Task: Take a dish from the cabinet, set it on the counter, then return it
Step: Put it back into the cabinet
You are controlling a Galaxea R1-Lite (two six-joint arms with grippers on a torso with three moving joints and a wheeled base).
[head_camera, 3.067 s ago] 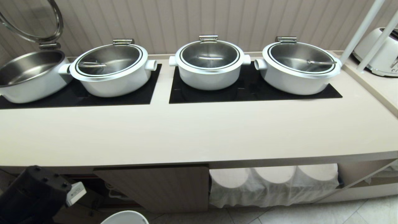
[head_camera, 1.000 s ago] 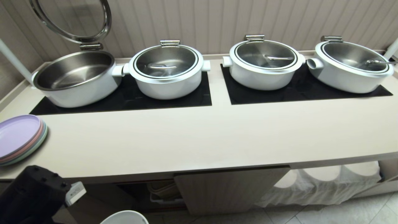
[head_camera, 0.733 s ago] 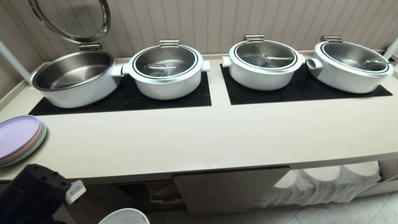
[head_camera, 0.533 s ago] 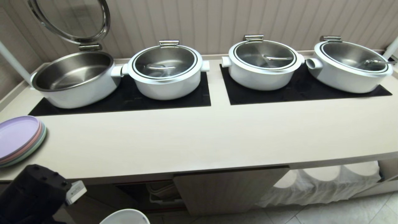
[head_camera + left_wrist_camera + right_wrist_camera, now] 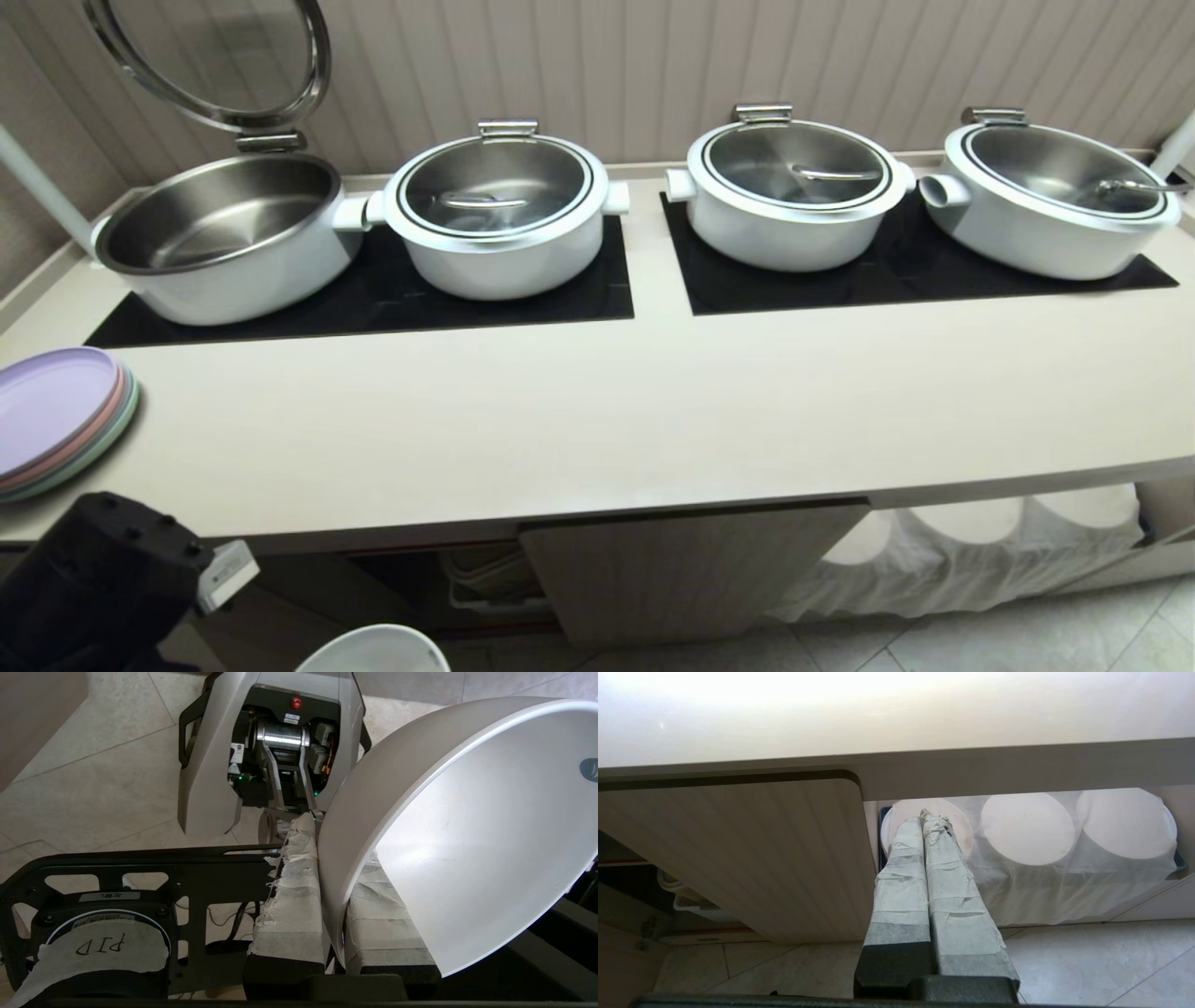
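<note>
The dish point(image 5: 467, 835), a plain white bowl, hangs tilted over the floor, and my left gripper point(image 5: 336, 844) is shut on its rim. One taped finger point(image 5: 294, 896) presses the outer wall and the other point(image 5: 383, 914) lies inside. In the head view only the dish's rim point(image 5: 373, 649) shows at the bottom, beside my left arm point(image 5: 93, 588). It is below the counter point(image 5: 597, 429) and in front of the cabinet point(image 5: 691, 569), whose left side stands open point(image 5: 467, 579). My right gripper point(image 5: 924, 816) is shut and empty, pointing at the cabinet door's edge point(image 5: 761, 858).
Several white pots point(image 5: 499, 219) stand on two black panels point(image 5: 373, 299); the leftmost pot point(image 5: 219, 238) has its lid raised. Pastel plates point(image 5: 56, 415) are stacked at the counter's left end. A niche with white cloth point(image 5: 980, 551) over round white shapes lies right of the door.
Since the earliest frame the whole head view has shifted, bringing the plates into sight: the camera moved. Over the last second nothing has visibly moved.
</note>
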